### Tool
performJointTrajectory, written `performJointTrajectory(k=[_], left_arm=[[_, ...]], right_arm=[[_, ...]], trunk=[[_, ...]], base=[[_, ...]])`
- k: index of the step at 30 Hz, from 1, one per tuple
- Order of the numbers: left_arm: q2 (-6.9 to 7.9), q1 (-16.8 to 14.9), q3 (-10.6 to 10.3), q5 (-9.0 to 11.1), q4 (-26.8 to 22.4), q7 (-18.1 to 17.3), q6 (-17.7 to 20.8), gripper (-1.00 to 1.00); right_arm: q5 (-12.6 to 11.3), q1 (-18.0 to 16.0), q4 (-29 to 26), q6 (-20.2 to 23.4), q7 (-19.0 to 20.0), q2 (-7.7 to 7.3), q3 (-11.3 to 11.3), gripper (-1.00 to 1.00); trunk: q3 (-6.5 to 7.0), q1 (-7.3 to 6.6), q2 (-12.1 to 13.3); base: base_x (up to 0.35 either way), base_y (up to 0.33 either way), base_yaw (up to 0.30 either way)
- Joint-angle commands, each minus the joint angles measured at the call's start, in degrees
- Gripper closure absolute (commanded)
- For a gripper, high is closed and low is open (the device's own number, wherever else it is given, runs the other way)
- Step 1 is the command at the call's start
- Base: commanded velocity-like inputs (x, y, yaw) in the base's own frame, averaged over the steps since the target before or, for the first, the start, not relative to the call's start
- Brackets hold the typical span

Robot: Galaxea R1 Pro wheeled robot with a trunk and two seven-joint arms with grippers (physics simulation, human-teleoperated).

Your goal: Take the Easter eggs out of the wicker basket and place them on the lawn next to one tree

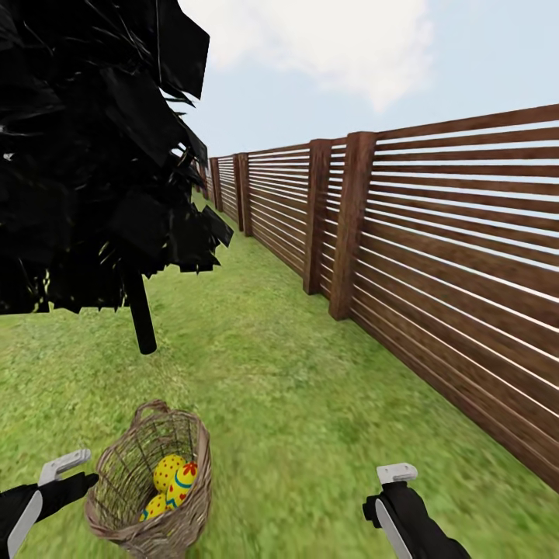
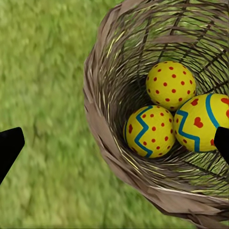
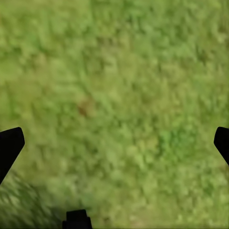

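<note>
Farthest left, the left gripper (image 1: 68, 471) hangs just beside the wicker basket (image 1: 116, 497), on its outer side, and it is plainly the nearer arm. Its fingers (image 2: 10, 145) are spread wide and hold nothing. From its wrist camera the basket mouth sits off to one side of the finger gap rather than under it, so I would say the arm has to slide across toward the basket before it goes down.

The basket leans on the lawn (image 1: 279, 404) with its mouth up and tipped toward the robot. All three eggs (image 2: 167, 114) are still inside, packed touching one another at the bottom: a dotted one (image 2: 171, 85), a zigzag one (image 2: 149, 131) and one with hearts (image 2: 205, 121).

Beyond it stands a dark, near-black tree (image 1: 140, 310), and a slatted fence (image 1: 435, 256) runs along the right.

The right gripper (image 1: 394, 485) hovers well apart over bare grass, fingers likewise released and empty.
</note>
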Motion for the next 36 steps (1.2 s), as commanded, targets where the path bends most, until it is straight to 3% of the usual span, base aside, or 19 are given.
performJointTrajectory(k=[1, 36], left_arm=[[-0.21, -0.03, 0.21, 0.29, -0.05, -0.16, 0.4, -1.0], [-0.73, -0.03, 0.01, 0.15, 0.05, -0.16, 0.4, -1.0]], right_arm=[[-0.59, -0.05, -0.05, 0.17, -0.58, -0.07, 0.2, -1.0], [-0.59, -0.05, -0.04, 0.17, -0.58, -0.07, 0.2, -1.0]], trunk=[[-0.24, 0.22, -0.44], [-6.53, 7.91, -14.48]], base=[[0.0, 0.0, 0.0], [0.0, 0.0, 0.0]])
